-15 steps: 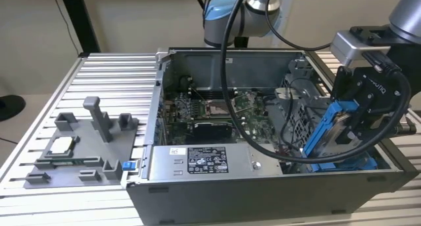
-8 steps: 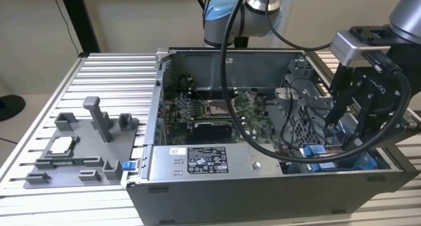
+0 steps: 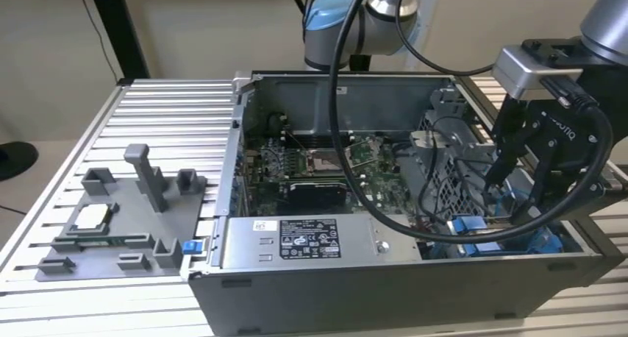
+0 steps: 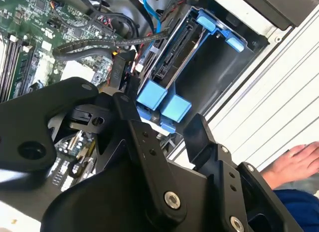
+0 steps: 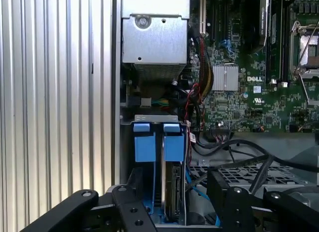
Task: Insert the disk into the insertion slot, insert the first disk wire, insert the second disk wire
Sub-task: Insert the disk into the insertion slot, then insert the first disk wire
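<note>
Second wrist view: we count one disk (image 4: 172,55) sitting in the insertion slot (image 4: 214,77) and two blue tabs (image 4: 150,95) just beyond the pincer (image 4: 164,123), whose two fingers stand apart, holding nothing.

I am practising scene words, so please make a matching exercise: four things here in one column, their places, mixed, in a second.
1 disk
2 gripper
3 hand
4 grey fixture

A on the ribbed table, at the exterior view's left of the case
B over the disk, open
C in the insertion slot
D on the table, beside a blue sleeve

Pairs: 1-C, 2-B, 3-D, 4-A
</note>
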Action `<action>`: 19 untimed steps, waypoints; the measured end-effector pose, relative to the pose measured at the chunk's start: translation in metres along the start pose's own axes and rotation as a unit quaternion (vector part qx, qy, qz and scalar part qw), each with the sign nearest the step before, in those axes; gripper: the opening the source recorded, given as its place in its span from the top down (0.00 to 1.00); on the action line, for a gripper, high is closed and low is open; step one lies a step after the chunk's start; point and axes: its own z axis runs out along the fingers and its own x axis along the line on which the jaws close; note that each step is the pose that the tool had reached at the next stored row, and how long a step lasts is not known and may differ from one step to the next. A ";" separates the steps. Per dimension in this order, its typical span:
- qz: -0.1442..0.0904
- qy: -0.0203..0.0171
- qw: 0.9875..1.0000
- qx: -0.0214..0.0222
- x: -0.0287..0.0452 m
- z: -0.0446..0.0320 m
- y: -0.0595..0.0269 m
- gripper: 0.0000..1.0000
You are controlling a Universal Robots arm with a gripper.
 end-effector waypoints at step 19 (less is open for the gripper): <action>-0.003 0.002 1.000 0.006 -0.0136 -0.0206 0.0016 0.00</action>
